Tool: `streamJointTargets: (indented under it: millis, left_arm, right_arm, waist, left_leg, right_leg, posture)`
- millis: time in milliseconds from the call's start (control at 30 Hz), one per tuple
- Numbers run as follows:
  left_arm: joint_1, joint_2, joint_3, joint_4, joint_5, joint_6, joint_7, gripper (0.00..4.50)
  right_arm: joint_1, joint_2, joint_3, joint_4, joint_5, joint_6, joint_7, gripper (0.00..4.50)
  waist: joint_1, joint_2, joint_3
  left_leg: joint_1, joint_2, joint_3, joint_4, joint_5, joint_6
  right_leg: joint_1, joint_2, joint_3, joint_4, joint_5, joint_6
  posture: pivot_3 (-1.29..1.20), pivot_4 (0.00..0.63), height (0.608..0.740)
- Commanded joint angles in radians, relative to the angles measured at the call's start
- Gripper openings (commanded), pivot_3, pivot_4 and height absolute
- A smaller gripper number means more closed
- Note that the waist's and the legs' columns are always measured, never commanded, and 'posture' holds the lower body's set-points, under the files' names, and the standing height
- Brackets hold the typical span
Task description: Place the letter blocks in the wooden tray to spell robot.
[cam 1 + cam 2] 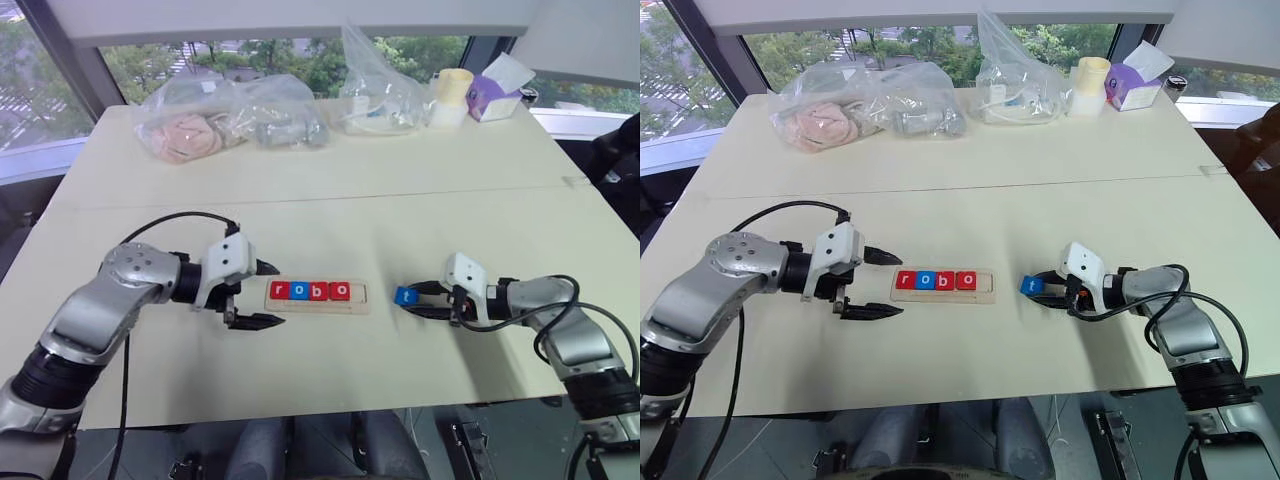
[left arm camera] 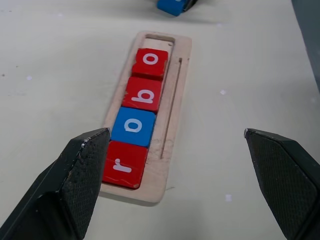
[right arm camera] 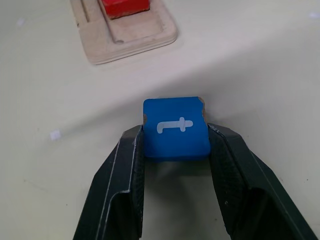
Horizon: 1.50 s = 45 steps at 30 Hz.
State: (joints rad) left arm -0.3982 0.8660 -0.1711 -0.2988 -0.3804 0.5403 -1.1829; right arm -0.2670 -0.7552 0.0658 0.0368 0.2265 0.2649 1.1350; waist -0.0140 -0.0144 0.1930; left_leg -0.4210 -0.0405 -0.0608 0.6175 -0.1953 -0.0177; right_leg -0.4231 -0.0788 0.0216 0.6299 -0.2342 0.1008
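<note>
The wooden tray (image 1: 362, 294) lies mid-table and holds a row of letter blocks reading r, o, b, o: red r (image 2: 125, 164), blue o (image 2: 133, 126), red b (image 2: 143, 94), red o (image 2: 150, 63). Its slot at the right end stands bare. To the tray's right, a blue block with a white t (image 3: 175, 126) is held just above the table, and my right gripper (image 3: 176, 145) is shut on its two sides. My left gripper (image 1: 262, 294) hovers just left of the tray, open, with nothing between its fingers (image 2: 75, 175).
Clear plastic bags (image 1: 225, 120) of items, a roll of tape (image 1: 450, 95) and a purple tissue box (image 1: 495, 95) line the table's far edge. A seam (image 1: 300, 198) crosses the beige table behind the tray.
</note>
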Motion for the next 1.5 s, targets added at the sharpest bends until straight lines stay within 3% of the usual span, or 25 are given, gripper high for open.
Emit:
streamJointTargets:
  millis: [33, 433, 1500]
  left_arm:
    - [-0.003, 0.02, 0.023, 0.002, 0.003, -0.022, -0.021, 4.5]
    - [0.038, 0.014, 0.03, -0.031, 0.003, -0.021, 0.012, 4.5]
    - [0.048, -0.026, 0.034, -0.081, -0.015, 0.011, 0.093, 4.5]
  right_arm:
    - [-0.067, 0.016, -0.006, -0.122, 0.049, 0.068, -0.013, 1.71]
    - [-0.208, 0.042, 0.16, -0.098, -0.071, 0.071, -0.02, 1.71]
    - [-0.237, 0.125, 0.226, -0.038, -0.109, 0.07, -0.004, 1.71]
  waist:
    - [-0.003, 0.0, 0.0]
    - [0.0, 0.0, 0.0]
    - [0.001, 0.0, 0.0]
  left_leg:
    - [0.0, 0.0, 0.0, 0.0, 0.0, 0.0]
    - [0.0, 0.0, 0.0, 0.0, 0.0, 0.0]
    - [0.0, 0.0, 0.0, 0.001, 0.0, 0.0]
  right_leg:
    - [0.0, 0.0, 0.0, 0.0, 0.0, 0.0]
    - [-0.001, 0.0, 0.001, 0.0, 0.0, 0.0]
    - [-0.001, 0.0, 0.0, 0.001, 0.0, 0.0]
  posture:
    - [0.0, 0.15, 0.74]
    - [0.0, 0.15, 0.74]
    - [0.0, 0.15, 0.74]
